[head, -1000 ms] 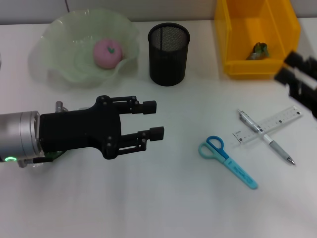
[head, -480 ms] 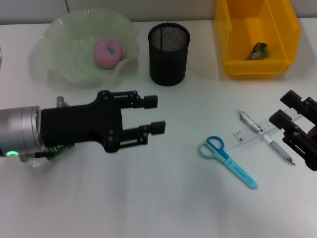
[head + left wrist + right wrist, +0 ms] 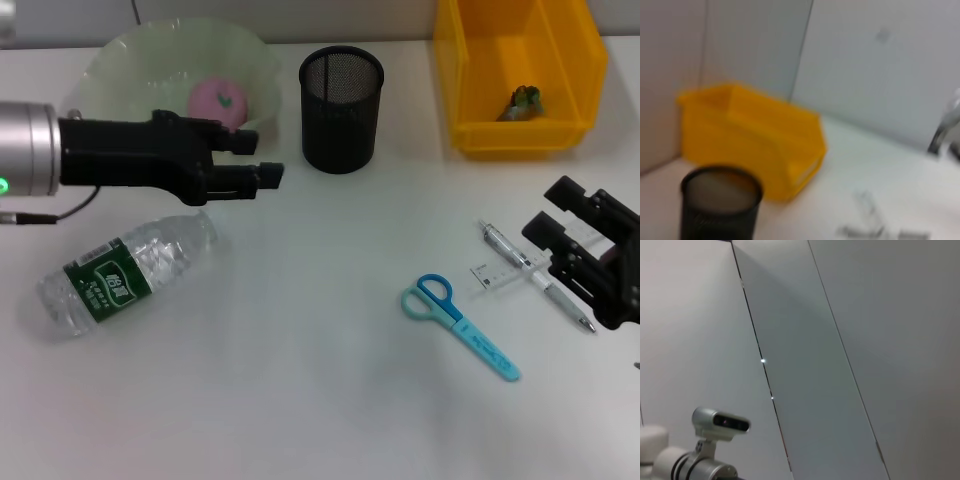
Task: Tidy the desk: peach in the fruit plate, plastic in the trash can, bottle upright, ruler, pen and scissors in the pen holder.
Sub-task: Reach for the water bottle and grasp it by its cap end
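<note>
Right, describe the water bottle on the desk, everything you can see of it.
The water bottle is clear, ribbed plastic with a dark green label band bearing white print. It lies on its side on the white desk, on the robot's left, tilted so one end points toward the fruit plate and the other toward the near left edge. It looks empty or nearly so. Nothing grips it; the left gripper hangs above and beyond it, apart. Its cap is not clearly visible.
</note>
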Controlling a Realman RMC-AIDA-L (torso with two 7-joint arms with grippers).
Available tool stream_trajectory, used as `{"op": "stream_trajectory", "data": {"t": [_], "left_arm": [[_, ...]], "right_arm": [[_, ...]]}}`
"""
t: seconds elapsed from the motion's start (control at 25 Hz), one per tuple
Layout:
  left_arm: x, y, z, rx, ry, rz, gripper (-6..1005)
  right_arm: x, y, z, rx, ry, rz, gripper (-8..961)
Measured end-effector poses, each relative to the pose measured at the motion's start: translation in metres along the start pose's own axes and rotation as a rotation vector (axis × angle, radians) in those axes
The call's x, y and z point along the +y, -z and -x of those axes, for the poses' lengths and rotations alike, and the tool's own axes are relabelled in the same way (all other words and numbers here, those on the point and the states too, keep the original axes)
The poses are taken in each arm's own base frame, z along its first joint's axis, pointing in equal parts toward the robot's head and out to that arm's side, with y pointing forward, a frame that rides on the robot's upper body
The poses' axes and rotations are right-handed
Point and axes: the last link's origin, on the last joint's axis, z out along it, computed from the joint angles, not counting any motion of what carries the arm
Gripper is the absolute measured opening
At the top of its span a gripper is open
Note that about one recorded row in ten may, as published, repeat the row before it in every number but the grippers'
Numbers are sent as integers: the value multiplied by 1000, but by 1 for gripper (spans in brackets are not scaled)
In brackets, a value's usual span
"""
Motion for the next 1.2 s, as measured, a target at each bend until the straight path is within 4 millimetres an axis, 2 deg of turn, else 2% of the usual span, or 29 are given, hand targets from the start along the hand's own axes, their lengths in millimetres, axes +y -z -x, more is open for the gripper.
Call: {"op": "stream_trajectory", "data": {"t": [0.04, 0.08, 0.12, 0.24, 0.32, 0.44, 0.48, 0.72, 1.0, 1.2], "left_arm": [[-3, 0, -12, -132, 4, -63, 584], [-3, 0, -12, -132, 4, -63, 591], [-4, -4, -18, -225, 8, -96, 598], [-5, -6, -20, -269, 10, -112, 617], [-6, -23, -21, -455, -16, -154, 631], [-5, -30, -19, -512, -38, -169, 651], [-6, -41, -17, -599, -73, -210, 657], [-7, -53, -15, -663, -124, -268, 697], [-10, -50, -14, -672, -129, -290, 795], [-14, -47, -9, -719, -143, -313, 791]], "right_arm": [[0, -1, -1, 3, -4, -3, 550], [0, -1, -1, 3, -4, -3, 550], [-1, -3, -3, 8, -9, -8, 550], [-1, -3, -4, 12, -11, -14, 550], [-1, -3, -5, 14, -13, -17, 549], [-1, -3, -5, 14, -14, -17, 549], [-1, -3, -5, 14, -16, -17, 549], [0, -3, -7, 14, -29, -19, 549], [1, -3, -7, 13, -35, -20, 549], [0, -4, -7, 13, -33, -16, 550]]}}
